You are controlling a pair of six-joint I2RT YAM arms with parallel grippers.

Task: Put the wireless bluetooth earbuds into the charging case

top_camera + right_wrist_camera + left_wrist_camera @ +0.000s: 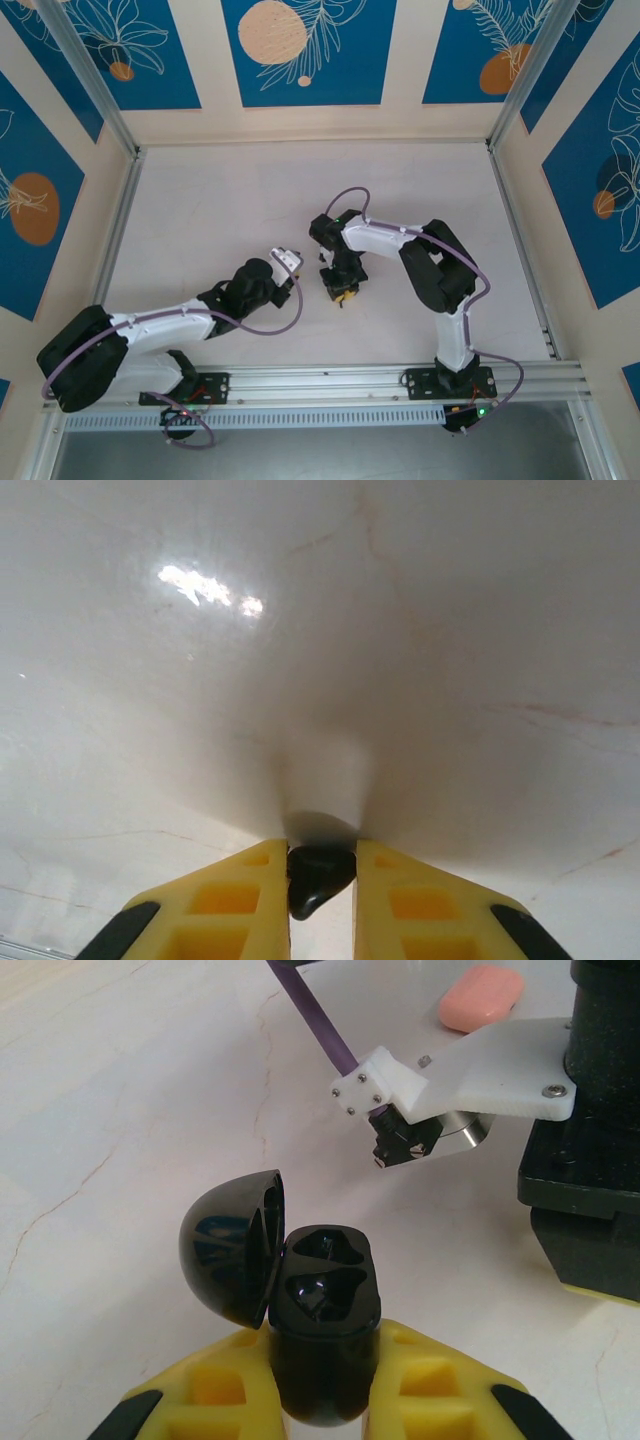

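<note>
Earbud (319, 877), partly hidden, clamped in right gripper (320, 862); left gripper (324, 1360) clamps open charging case (325, 1295).

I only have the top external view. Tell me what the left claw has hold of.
Observer: In the left wrist view, the left claw is shut on the black charging case, and its lid is swung open to the left.
Operator: Now report the right claw.
Observer: In the right wrist view, the right claw pinches a small black earbud between its yellow fingers.
</note>
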